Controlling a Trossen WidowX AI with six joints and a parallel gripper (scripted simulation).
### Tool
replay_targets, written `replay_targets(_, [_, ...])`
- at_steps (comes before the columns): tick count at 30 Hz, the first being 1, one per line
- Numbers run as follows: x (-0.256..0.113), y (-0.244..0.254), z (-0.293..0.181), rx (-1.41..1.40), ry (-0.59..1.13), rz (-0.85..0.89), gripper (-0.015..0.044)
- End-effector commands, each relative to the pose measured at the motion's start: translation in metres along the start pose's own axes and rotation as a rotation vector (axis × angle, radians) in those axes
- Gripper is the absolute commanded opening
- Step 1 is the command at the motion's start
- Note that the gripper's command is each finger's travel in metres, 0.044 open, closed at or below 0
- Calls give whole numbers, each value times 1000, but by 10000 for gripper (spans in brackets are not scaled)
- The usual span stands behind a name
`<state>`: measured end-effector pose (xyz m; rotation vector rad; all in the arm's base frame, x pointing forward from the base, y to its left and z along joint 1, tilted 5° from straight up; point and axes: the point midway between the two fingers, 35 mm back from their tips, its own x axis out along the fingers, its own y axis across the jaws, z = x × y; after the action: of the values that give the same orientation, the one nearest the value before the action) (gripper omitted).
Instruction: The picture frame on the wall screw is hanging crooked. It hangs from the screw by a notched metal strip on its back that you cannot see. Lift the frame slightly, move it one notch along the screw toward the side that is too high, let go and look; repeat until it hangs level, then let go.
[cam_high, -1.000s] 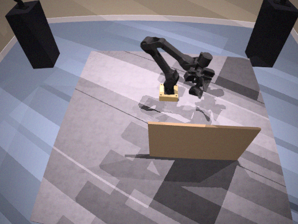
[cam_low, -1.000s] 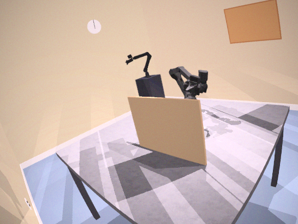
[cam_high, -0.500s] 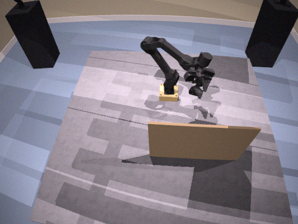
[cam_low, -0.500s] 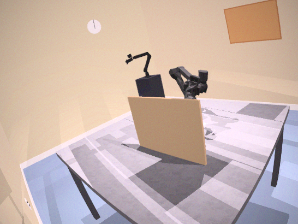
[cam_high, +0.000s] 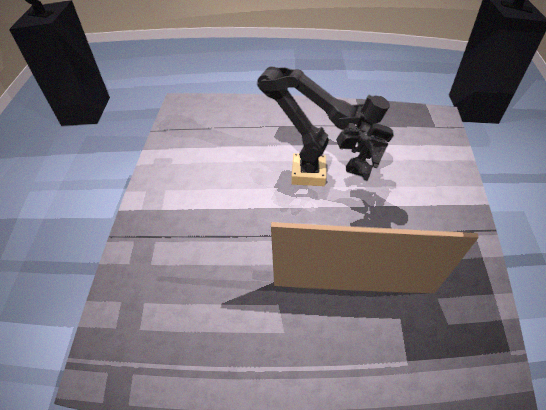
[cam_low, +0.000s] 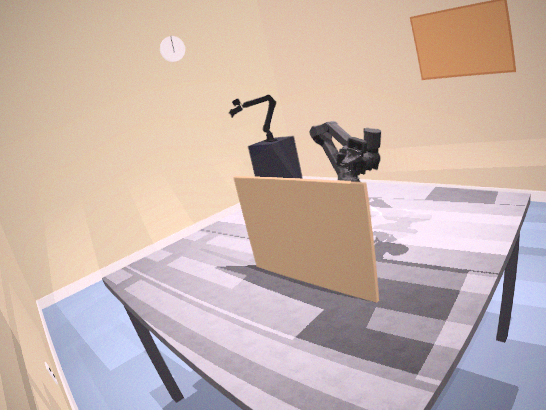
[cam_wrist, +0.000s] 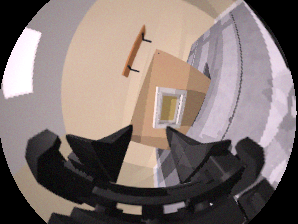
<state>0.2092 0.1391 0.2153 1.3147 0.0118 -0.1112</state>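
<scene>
The picture frame (cam_wrist: 158, 106), whitish with a yellowish picture, hangs on the tan upright board (cam_wrist: 177, 70) (cam_high: 370, 260) (cam_low: 305, 235). The top and exterior views see only the board's back, so the frame is hidden there. The wrist view is turned sideways, with the table to the right. The frame's edges are not parallel to the board's; its end toward the top of that view seems the higher one. The screw and notched strip are not visible. My gripper (cam_wrist: 149, 128) (cam_high: 371, 167) is open and empty, its fingers apart and short of the frame, not touching it.
The arm's yellow base (cam_high: 309, 176) stands on the table (cam_high: 200, 345) (cam_low: 210, 295) behind the board. Black pedestals (cam_high: 60, 70) (cam_high: 487, 65) stand beyond the table. An orange shelf (cam_wrist: 134, 52) with black brackets is on the room wall.
</scene>
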Motion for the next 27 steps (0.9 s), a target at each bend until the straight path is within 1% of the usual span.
replay_targets(1, [0, 0, 0, 6, 6, 0, 260])
replay_targets(18, [1, -1, -1, 0, 0, -1, 260])
replay_targets(20, [12, -6, -7, 3, 2, -4, 260])
replay_targets(23, [37, -19, -17, 6, 4, -5, 260])
replay_targets(27, [64, -35, -20, 7, 4, 5, 260])
